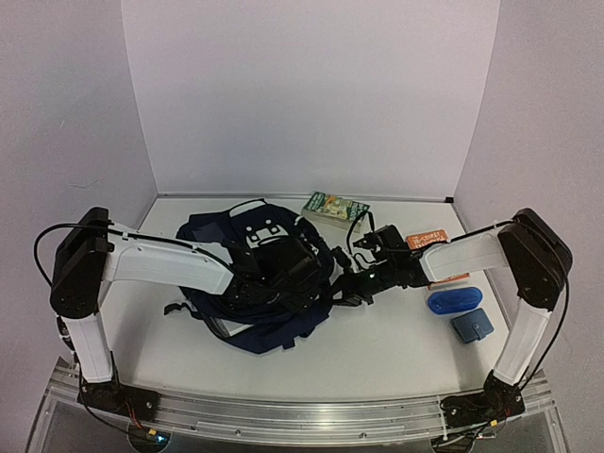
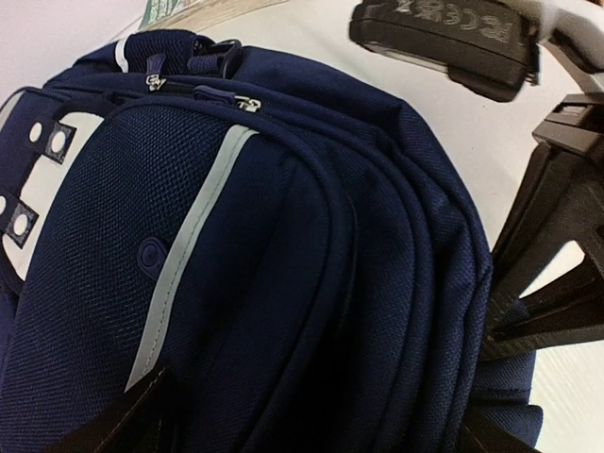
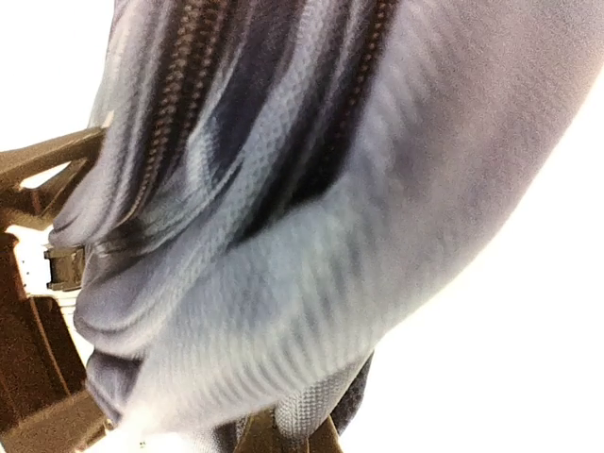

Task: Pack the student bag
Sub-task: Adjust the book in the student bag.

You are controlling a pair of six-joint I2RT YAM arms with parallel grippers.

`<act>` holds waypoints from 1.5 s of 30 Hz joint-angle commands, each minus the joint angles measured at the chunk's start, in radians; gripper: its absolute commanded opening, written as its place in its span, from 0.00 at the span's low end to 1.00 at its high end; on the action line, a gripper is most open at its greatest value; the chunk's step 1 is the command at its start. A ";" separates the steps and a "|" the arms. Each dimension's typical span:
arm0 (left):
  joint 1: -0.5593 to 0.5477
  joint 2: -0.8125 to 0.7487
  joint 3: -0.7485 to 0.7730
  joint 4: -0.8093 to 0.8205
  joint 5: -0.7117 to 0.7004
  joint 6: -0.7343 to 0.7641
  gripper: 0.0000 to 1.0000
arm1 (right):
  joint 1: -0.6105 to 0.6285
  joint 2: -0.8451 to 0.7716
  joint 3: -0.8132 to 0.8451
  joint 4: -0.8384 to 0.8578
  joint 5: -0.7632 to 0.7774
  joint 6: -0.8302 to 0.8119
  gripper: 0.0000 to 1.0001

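Note:
The student bag [image 1: 247,304], navy with a white stripe and a white patch with dark dots, lies flat at the table's middle left. My left gripper [image 1: 285,264] hovers over its top, open. In the left wrist view the navy bag [image 2: 283,245] fills the frame, and one dark fingertip [image 2: 113,425] shows at each lower corner, wide apart with fabric between them. My right gripper [image 1: 351,288] is at the bag's right edge, shut on a fold of the bag. In the right wrist view the washed-out bag fabric [image 3: 311,217] and its zips fill the frame, and a strip is pinched between the fingertips [image 3: 326,442].
A green printed packet [image 1: 334,207] lies by the back wall. To the right of the bag are an orange packet [image 1: 436,247], a small blue pouch [image 1: 454,300] and a little blue-grey square item [image 1: 471,326]. The right arm's black frame [image 2: 557,236] is close beside the left wrist camera.

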 commanded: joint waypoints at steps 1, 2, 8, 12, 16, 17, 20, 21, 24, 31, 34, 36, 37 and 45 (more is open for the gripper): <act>0.120 -0.011 -0.055 -0.142 -0.082 -0.088 0.82 | 0.006 -0.120 -0.026 0.086 -0.289 -0.076 0.00; 0.135 -0.005 -0.057 -0.149 -0.085 -0.093 0.81 | 0.002 -0.126 -0.037 0.086 -0.304 -0.092 0.00; 0.162 -0.024 -0.099 -0.162 -0.095 -0.086 0.81 | -0.029 -0.166 -0.096 0.086 -0.352 -0.140 0.00; 0.163 -0.090 -0.154 -0.148 -0.064 -0.067 0.81 | -0.088 -0.192 -0.121 0.088 -0.402 -0.168 0.00; 0.172 -0.106 -0.187 -0.149 -0.032 -0.058 0.81 | -0.097 -0.206 -0.117 0.095 -0.457 -0.208 0.00; 0.174 -0.098 -0.188 -0.147 -0.021 -0.054 0.81 | -0.096 -0.205 -0.109 0.099 -0.455 -0.208 0.00; 0.172 -0.093 -0.195 -0.095 0.094 -0.020 0.81 | -0.091 -0.197 -0.092 0.126 -0.443 -0.203 0.00; 0.172 -0.104 -0.205 -0.061 0.145 -0.004 0.81 | -0.088 -0.189 -0.093 0.158 -0.441 -0.184 0.00; 0.165 -0.139 -0.216 0.018 0.305 0.028 0.82 | -0.084 -0.148 -0.091 0.247 -0.411 -0.106 0.00; 0.155 -0.243 -0.210 0.029 0.431 0.031 0.85 | -0.128 -0.083 -0.094 0.240 -0.296 -0.043 0.64; 0.155 -0.285 -0.201 -0.007 0.423 0.011 0.85 | -0.165 -0.088 -0.103 0.185 -0.243 -0.052 0.70; 0.155 -0.302 -0.186 -0.041 0.412 0.002 0.85 | -0.171 -0.103 -0.081 0.038 -0.166 -0.147 0.71; 0.155 -0.308 -0.180 -0.057 0.411 -0.001 0.84 | -0.171 -0.110 -0.064 -0.037 -0.133 -0.203 0.71; 0.152 -0.362 -0.177 -0.155 0.427 0.002 0.74 | -0.162 -0.114 -0.015 -0.178 -0.071 -0.311 0.65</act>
